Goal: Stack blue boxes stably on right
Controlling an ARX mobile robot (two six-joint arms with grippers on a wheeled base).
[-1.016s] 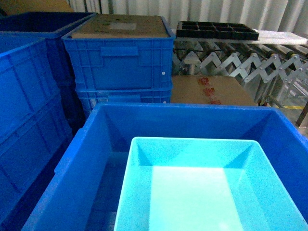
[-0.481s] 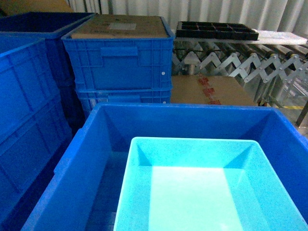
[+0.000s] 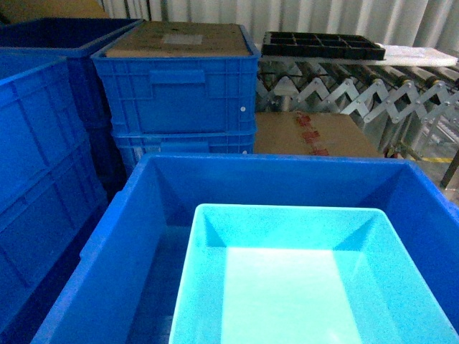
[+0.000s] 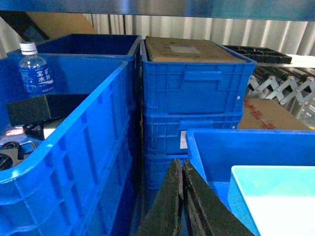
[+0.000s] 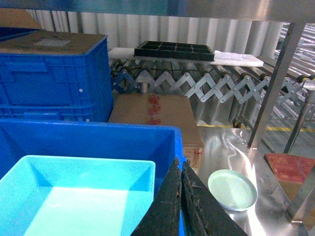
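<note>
A light turquoise tub [image 3: 297,287] is seen resting inside a large dark blue crate [image 3: 136,236], set toward the crate's right and near side, with open dark floor left along its left. Its rim lies below the crate's rim, and nothing is seen inside it.

The left gripper [image 4: 183,169] is held outside the crate's left wall, its two black fingers pressed together and grasping nothing. The right gripper [image 5: 180,169] is held at the crate's right wall, its fingers likewise clenched together on nothing.

Farther back, a stack of blue ribbed crates [image 3: 179,93] is topped by a sheet of cardboard [image 3: 179,37]. To its right a brown cardboard box [image 3: 312,135] is placed in front of a roller conveyor [image 3: 358,89], on which a black compartment tray [image 3: 323,45] is carried. On the left, a water bottle [image 4: 34,71] is seen inside a tall blue crate [image 4: 74,147]. At the right, a pale green plate [image 5: 232,189] lies on a shiny metal surface [image 5: 231,221]
</note>
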